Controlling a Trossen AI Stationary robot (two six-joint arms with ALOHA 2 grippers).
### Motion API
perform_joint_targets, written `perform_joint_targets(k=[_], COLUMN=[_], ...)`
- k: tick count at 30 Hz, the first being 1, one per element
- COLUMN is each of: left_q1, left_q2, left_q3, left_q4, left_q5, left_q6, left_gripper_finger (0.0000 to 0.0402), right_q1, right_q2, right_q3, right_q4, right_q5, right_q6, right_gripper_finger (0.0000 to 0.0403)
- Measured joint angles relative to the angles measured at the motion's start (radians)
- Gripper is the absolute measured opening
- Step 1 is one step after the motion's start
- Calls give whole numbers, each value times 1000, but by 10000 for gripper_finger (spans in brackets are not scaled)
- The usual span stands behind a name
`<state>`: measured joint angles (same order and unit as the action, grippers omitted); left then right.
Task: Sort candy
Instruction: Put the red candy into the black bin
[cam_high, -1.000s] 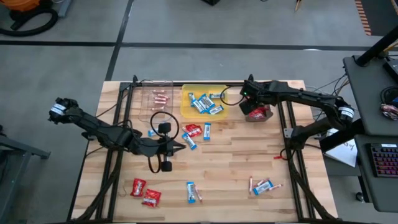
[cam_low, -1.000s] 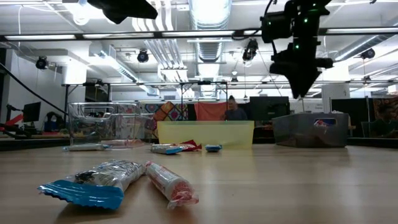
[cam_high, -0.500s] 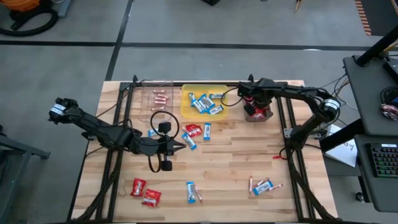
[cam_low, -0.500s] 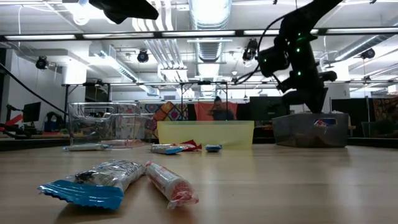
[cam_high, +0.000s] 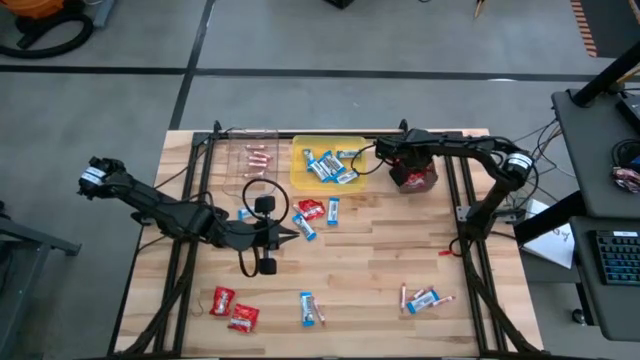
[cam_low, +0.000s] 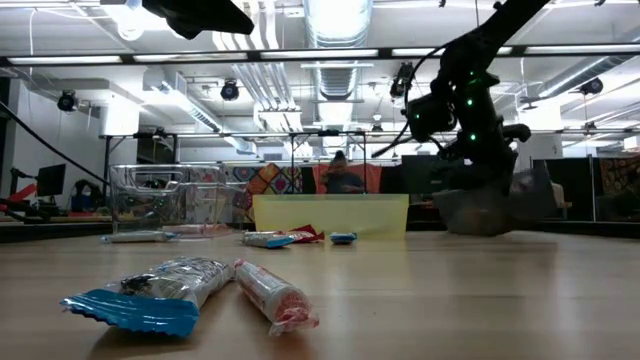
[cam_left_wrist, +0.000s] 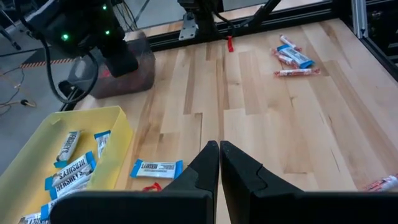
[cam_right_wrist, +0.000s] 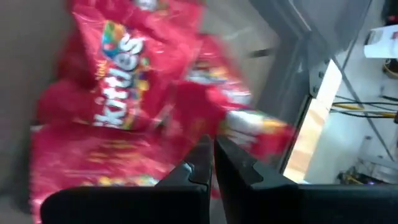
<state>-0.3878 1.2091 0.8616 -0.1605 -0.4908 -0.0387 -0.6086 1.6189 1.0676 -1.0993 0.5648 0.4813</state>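
- The right gripper (cam_high: 408, 176) is seen reaching into the dark tray (cam_high: 427, 181) at the far right of the wooden table (cam_high: 370, 260); its fingers (cam_right_wrist: 202, 163) are pressed together with nothing between them.
- In the right wrist view, red Skittles packets (cam_right_wrist: 118, 81) are shown heaped in that tray directly beneath the fingertips.
- The left gripper (cam_high: 292, 235) is held above the table's middle, its jaws closed and empty.
- Blue-and-white bars (cam_high: 328, 166) are gathered in the yellow tray (cam_high: 300, 150), which sits between the clear tray (cam_high: 233, 160) and the dark one.
- Pinkish sticks (cam_high: 258, 156) are found lying in the clear tray.
- A mixed cluster of candy (cam_high: 315, 212) is left just in front of the yellow tray.
- Two red packets (cam_high: 233, 309) are placed near the front left edge, a blue-and-white bar (cam_high: 310, 308) nearby, and a bar with sticks (cam_high: 423, 298) at the front right.
- A person (cam_low: 341, 175) is visible in the room behind the table.
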Motion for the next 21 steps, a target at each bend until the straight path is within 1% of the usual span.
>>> perform_joint_targets(k=[2, 7, 14, 19, 21], left_q1=[0, 0, 0, 0, 0], left_q2=[0, 0, 0, 0, 0], left_q3=[0, 0, 0, 0, 0], left_q4=[-4, -15, -15, -14, -14], left_q5=[0, 0, 0, 0, 0], left_q6=[-3, -4, -4, -4, -4], left_gripper_finger=[0, 0, 0, 0, 0], right_q1=[0, 0, 0, -1, -1], right_q2=[1, -37, -81, -137, -169], right_q3=[-6, -6, 1, 9, 16], right_q4=[1, 7, 10, 2, -16], right_q5=[4, -35, -38, -23, -33], right_q6=[-3, -9, -22, -34, -36], right_gripper_finger=[12, 12, 12, 12, 12])
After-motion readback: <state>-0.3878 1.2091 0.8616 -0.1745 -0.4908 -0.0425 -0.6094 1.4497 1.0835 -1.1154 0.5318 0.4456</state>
